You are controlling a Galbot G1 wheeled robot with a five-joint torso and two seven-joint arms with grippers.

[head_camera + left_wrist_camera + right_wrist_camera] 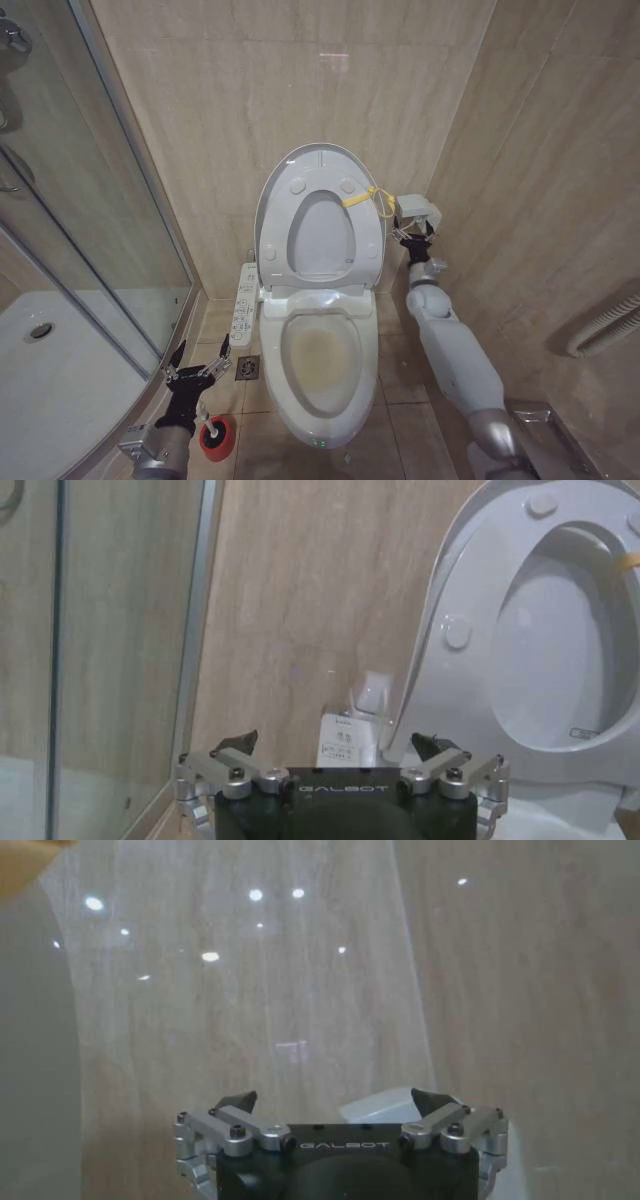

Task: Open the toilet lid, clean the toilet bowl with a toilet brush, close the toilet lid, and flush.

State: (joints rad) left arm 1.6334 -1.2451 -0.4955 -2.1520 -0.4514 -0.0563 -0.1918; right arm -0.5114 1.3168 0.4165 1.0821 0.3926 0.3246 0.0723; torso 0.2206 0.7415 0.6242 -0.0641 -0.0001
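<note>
Two grippers showing, both with fingers spread and pinching nothing.

Left gripper point(192, 369) hanging low near the floor, left of the toilet bowl point(322, 372), just above the red cup holder point(216, 438) of the toilet brush point(212, 434); dark bristle head sitting in that cup, white handle partly showing, rising from it beside the gripper. In the left wrist view, left gripper point(340, 744) pointing toward the tiled wall point(300, 615), with the long white button panel point(345, 742) ahead between its tips and the raised toilet lid point(450, 630) off to one side.

Right gripper point(418, 236) reaching up beside the right edge of the toilet lid point(275, 195), close to the yellow strap point(360, 196) looped on the lid's rim; touching or just apart, cannot tell. In the right wrist view, right gripper point(335, 1099) facing beige wall tile point(250, 990), a small white shape lying ahead near one tip.

Lid standing upright against the wall, ring-shaped seat point(322, 232) raised with it and leaning on its underside, round bumpers facing out. Bowl lying uncovered below, beige-tinted inside. Button panel point(241, 305) running along the bowl's left side. Floor drain point(247, 367) sitting between panel and left gripper. Glass shower screen point(80, 200) and white shower tray point(50, 370) standing at far left.
</note>
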